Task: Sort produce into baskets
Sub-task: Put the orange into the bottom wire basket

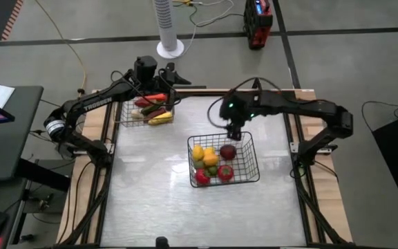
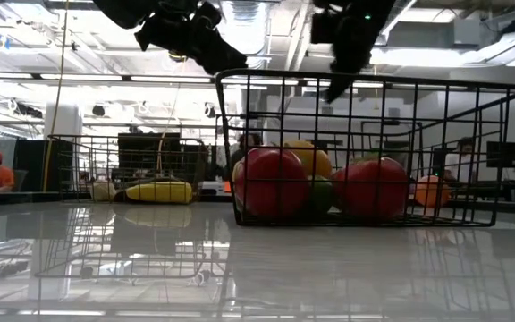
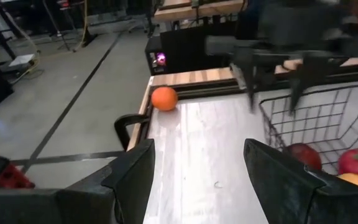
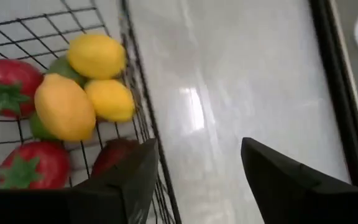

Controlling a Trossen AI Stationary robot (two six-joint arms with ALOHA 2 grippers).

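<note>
Just above the far rim of the black open-grid wire basket (image 1: 224,159) at the frame's centre, the right gripper (image 1: 234,131) hangs with its fingers spread and empty. Inside that basket lie 3 yellow round pieces (image 4: 97,56), 2 red strawberry-like pieces (image 4: 6,85) and a dark red one (image 1: 228,151). At upper left, the left gripper (image 1: 163,77), also released and empty, hovers over the grey-silver wire basket (image 1: 146,111) holding long red, maroon and yellow produce (image 1: 153,108). White lettering on the left arm (image 1: 95,105) reads "TROSSEN".
</note>
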